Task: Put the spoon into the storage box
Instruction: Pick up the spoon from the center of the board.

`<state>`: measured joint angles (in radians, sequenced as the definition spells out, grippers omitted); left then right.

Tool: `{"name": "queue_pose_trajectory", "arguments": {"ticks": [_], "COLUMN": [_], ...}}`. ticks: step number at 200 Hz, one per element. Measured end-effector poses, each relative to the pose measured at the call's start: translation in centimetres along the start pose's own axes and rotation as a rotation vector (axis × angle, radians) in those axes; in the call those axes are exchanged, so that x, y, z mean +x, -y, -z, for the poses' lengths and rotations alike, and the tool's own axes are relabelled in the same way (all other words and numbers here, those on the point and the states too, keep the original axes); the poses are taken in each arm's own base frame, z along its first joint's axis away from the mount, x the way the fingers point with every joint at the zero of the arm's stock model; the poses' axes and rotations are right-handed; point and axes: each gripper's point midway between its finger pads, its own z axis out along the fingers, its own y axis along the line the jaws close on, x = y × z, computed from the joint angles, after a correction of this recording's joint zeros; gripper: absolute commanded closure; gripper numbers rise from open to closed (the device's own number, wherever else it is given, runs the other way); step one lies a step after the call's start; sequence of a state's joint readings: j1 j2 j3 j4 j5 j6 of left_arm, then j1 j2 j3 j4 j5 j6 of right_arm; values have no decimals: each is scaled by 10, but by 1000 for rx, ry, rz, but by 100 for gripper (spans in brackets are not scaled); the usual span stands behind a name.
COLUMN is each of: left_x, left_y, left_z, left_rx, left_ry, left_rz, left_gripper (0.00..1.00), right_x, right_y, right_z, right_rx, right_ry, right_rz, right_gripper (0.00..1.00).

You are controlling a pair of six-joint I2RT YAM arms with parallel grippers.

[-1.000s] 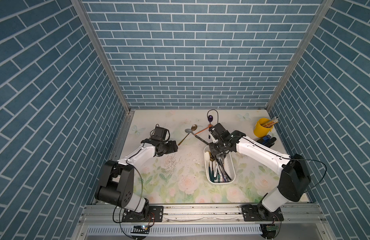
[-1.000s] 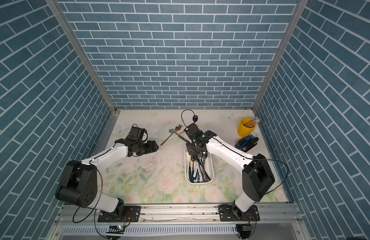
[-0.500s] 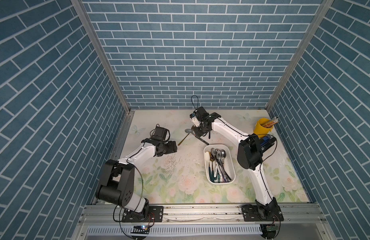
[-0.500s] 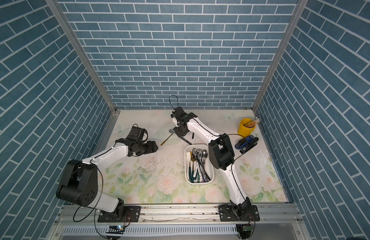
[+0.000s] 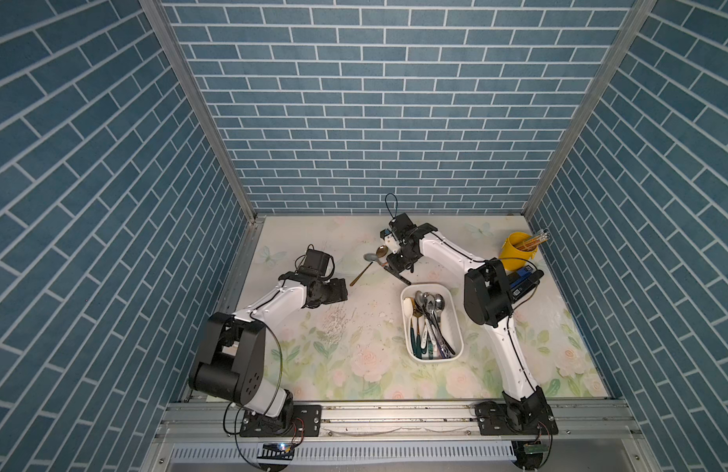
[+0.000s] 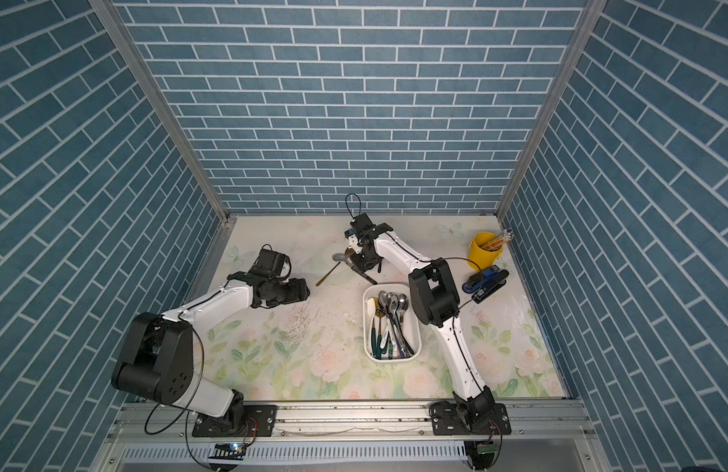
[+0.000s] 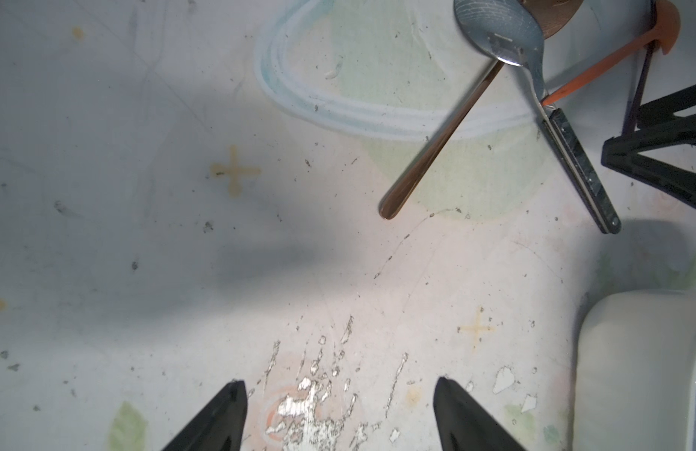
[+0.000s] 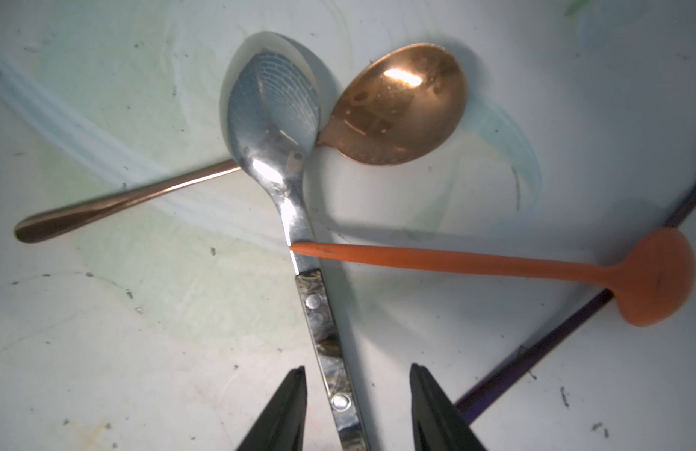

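A silver spoon point(image 8: 272, 105) with a dark riveted handle lies on the mat at the far middle of the table. In both top views it lies just beyond the storage box, its bowl point(image 5: 369, 256) pointing away. My right gripper point(image 8: 356, 375) hangs over it and is open, its jaws on either side of the handle without touching it. The white storage box point(image 5: 459, 343) point(image 6: 416, 343) holds several spoons. My left gripper point(image 7: 338, 384) is open over bare mat, left of the spoons point(image 5: 340, 290).
A copper spoon point(image 8: 401, 109) lies under the silver one's neck. An orange spoon point(image 8: 455, 261) rests its tip on the silver handle, with a purple rod point(image 8: 573, 324) beside it. A yellow cup of pencils point(image 5: 515, 251) and a blue stapler point(image 5: 523, 280) stand far right.
My right arm has swung from over the storage box to the loose spoons beyond it, and its jaws have widened. The left arm has stayed put.
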<state>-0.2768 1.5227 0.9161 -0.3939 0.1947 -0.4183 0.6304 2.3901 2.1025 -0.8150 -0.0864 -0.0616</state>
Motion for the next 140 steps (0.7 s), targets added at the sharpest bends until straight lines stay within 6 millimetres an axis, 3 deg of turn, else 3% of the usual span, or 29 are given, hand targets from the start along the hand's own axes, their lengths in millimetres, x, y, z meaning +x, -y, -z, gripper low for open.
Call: {"name": "queue_pose_trajectory", "arguments": {"ticks": [81,140], "left_x": [1,1], "left_y": [-1,-2], "left_z": [-4,-5], "left_rx": [-7,-12], "left_ry": [-16,-20], "left_rz": [3,3], "left_gripper": [19,19], "right_x": [10,8], "right_y": [-3,-14], "right_z": [-24,-28], "right_rx": [-22,-21], "right_ry": [-37,-37], "right_rz": [-1,67], "right_gripper": [54,64]}}
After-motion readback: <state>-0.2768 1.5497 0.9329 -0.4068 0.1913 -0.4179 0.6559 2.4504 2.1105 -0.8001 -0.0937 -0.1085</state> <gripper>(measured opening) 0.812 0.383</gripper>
